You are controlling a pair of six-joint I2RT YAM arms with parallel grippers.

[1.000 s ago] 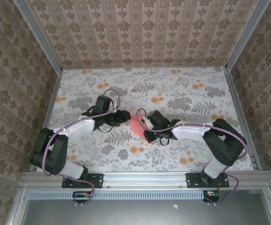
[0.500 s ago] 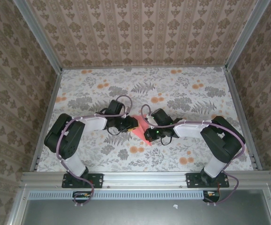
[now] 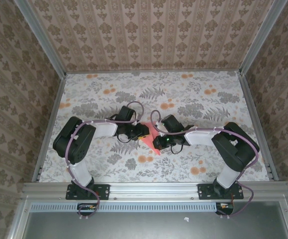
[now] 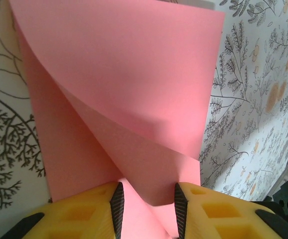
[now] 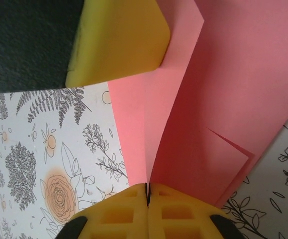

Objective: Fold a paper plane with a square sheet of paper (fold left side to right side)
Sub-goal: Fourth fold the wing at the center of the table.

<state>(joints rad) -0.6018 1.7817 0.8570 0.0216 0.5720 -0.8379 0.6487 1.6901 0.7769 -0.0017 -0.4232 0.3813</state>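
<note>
Overhead, the square sheet of paper lies mid-bench, pink between the left tool and the right tool, which cover most of it. Closer, the left wrist view shows the left tool narrowly parted, a curled flap of the sheet rising between its pads. The right wrist view shows the right tool pinched shut on a raised fold of the sheet, with the left tool's yellow finger resting on the paper.
</note>
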